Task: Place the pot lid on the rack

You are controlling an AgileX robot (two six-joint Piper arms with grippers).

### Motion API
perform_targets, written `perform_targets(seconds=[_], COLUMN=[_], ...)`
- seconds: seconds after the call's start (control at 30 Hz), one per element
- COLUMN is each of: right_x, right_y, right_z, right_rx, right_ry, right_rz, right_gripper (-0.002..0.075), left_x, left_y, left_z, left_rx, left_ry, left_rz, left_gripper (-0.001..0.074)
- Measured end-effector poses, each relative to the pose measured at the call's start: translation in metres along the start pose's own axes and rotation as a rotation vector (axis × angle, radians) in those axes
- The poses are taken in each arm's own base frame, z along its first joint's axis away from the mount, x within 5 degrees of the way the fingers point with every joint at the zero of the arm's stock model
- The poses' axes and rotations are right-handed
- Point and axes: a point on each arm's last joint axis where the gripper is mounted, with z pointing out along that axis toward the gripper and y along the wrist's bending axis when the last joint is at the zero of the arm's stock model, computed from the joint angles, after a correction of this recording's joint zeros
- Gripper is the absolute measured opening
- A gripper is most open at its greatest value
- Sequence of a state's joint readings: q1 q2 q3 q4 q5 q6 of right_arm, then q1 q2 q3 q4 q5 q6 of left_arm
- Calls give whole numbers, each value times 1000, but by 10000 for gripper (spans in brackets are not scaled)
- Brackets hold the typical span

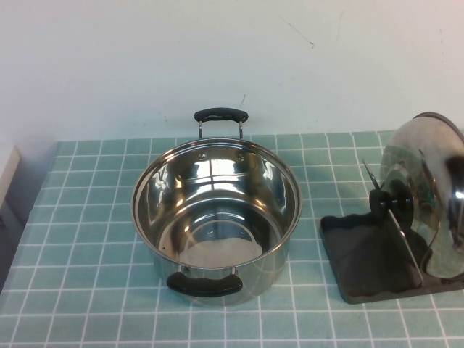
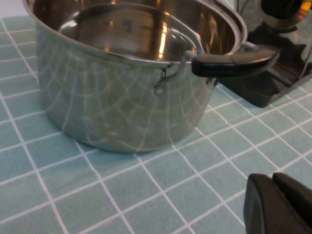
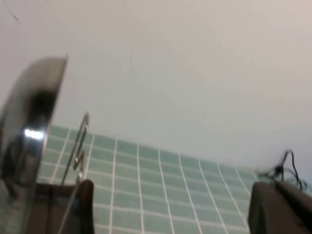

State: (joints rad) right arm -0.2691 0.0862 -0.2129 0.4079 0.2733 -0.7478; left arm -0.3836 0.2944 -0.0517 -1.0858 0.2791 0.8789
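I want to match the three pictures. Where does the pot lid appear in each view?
High view: the pot lid stands on edge in the rack at the right edge, beside the pot.
Left wrist view: only its black knob shows, top right corner, behind the pot handle.
Right wrist view: the lid is seen edge-on at the left side.
Shared landmark: the rack under the lid.
Neither the left gripper nor the right gripper shows in the high view.

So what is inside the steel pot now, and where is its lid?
The steel pot holds nothing visible, only reflections on its bare bottom. The pot lid stands upright in the rack. The left gripper and right gripper are empty.
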Motion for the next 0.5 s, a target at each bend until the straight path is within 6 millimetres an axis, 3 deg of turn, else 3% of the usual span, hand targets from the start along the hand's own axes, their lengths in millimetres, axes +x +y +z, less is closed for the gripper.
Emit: perform_targets(seconds=[0.17,0.5], right_x=[39,75], right_y=[4,24], right_z=[0,7], right_rx=[74,-135], right_ry=[83,155], right_rz=[75,30], right_gripper=[-1,-1], left_x=[4,10], left_y=[-5,-12], left_z=[0,-1], left_rx=[52,129], left_ry=[45,115], left_rz=[4,14], left_gripper=[-2,-1])
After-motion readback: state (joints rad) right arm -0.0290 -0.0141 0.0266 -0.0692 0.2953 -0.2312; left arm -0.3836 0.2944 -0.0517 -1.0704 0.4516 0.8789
